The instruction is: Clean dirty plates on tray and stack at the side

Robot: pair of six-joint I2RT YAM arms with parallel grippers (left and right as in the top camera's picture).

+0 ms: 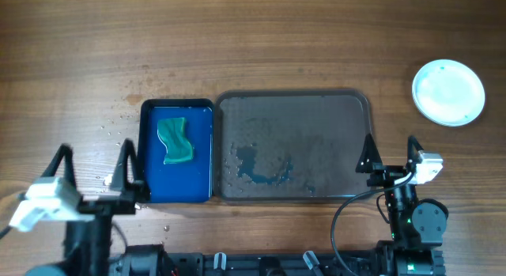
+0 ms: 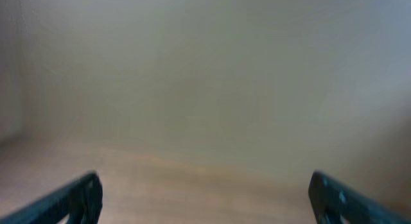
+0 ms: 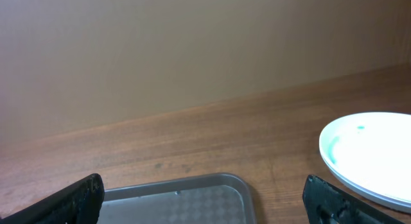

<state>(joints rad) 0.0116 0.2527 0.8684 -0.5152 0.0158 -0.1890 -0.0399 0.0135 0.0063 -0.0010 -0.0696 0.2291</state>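
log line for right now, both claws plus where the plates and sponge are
left claw: open, empty | right claw: open, empty | tray: no plates, blue smear | plate: right of tray, off it | sponge: in blue tray

plate (image 3: pixel 369 156) cut off right, tray (image 3: pixel 173 198) cropped below
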